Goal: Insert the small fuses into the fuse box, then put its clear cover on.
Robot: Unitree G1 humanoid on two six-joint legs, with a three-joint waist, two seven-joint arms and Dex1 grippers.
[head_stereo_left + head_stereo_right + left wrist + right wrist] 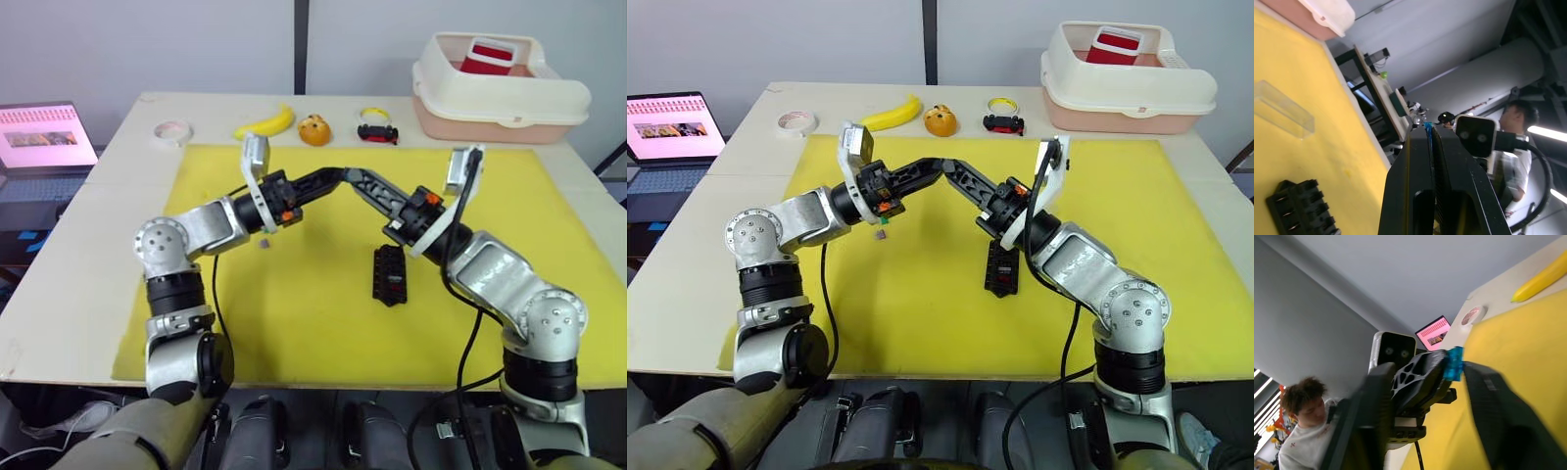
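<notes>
Above the yellow mat (294, 323) my two grippers meet tip to tip in the air. My left gripper (1428, 128) is shut on a small blue fuse (1427, 126). My right gripper (1427, 369) is open, its fingers (1498, 416) on either side of the left gripper's tip and the blue fuse (1453, 363). The black fuse box (390, 274) lies on the mat below the right arm. Another small fuse (265, 243) lies loose on the mat under the left arm. In the left wrist view the clear cover (1283, 115) lies on the mat beyond the fuse box (1300, 210).
Along the table's back edge lie a tape roll (173, 130), a banana (266, 123), an orange toy (313, 129) and a black-and-red toy car (378, 132). A cream bin (500, 93) stands back right, a laptop (44, 137) far left. A person (1303, 406) stands nearby.
</notes>
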